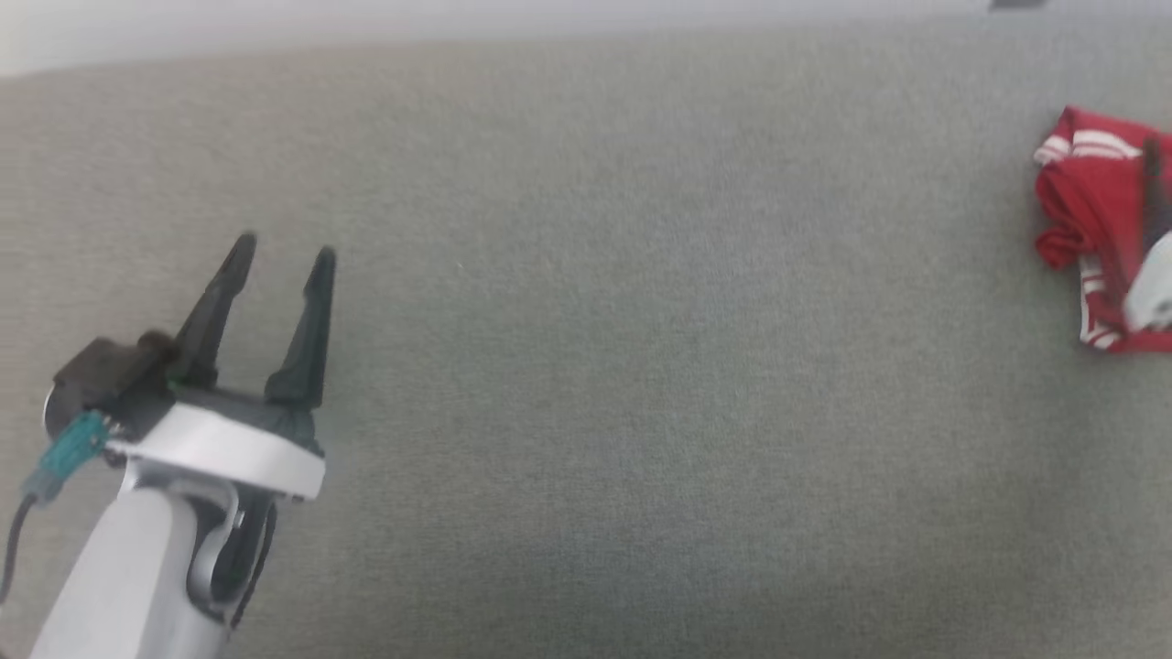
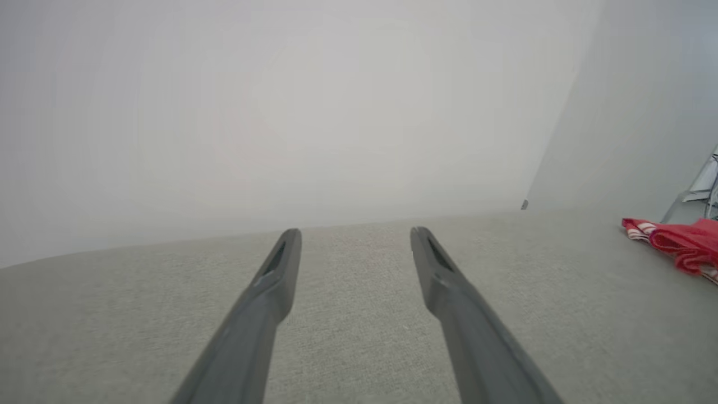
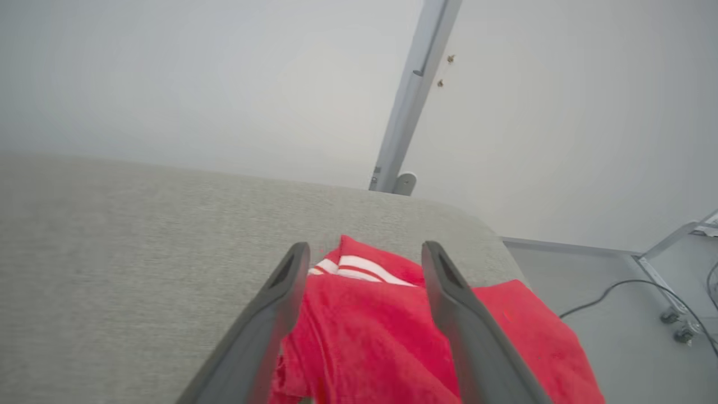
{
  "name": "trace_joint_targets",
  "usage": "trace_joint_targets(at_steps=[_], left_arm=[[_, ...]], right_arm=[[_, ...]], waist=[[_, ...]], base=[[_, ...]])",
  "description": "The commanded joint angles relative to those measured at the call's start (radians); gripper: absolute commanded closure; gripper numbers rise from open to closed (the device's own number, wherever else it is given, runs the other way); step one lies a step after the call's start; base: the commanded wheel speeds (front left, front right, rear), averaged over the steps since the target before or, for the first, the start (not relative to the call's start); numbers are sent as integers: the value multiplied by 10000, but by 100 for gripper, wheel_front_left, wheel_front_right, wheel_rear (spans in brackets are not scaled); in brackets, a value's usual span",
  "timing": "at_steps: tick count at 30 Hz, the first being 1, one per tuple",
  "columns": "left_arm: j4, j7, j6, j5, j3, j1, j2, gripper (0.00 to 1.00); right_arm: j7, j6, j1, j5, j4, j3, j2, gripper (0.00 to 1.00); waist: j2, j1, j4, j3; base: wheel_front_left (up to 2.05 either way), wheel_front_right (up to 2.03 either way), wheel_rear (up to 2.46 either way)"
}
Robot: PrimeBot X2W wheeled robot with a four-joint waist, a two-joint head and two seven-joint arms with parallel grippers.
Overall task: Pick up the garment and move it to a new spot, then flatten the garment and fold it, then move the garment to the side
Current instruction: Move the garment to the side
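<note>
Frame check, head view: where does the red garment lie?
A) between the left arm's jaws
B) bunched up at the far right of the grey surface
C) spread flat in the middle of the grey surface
B: the garment sits crumpled on the grey surface at the picture's right border, well away from the middle and from the left arm.

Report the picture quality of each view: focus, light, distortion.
Head view: soft, evenly lit, the crumpled red striped-trim garment cut off at the right edge. Left wrist view: open left gripper crisp, pale wall hazy, washed out. Right wrist view: wide-angle bows the grey fabric surface beyond the open right gripper.
</note>
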Motion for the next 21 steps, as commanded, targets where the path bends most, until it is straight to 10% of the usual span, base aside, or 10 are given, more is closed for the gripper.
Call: trace_joint_targets(at_steps=[1,21], left_arm=[[-42,-39,-22,77,139,358,-60,0],[-259,-39,-22,311,1648,3395,-203,0]], right_arm=[[-208,-20,449,161,-154,83,151,0],[-485,-18,5533,84,-5072,-653,2049,0]], waist=[[0,0,246,-569],[0,0,657,-2563]], base=[[0,0,0],[0,0,0]])
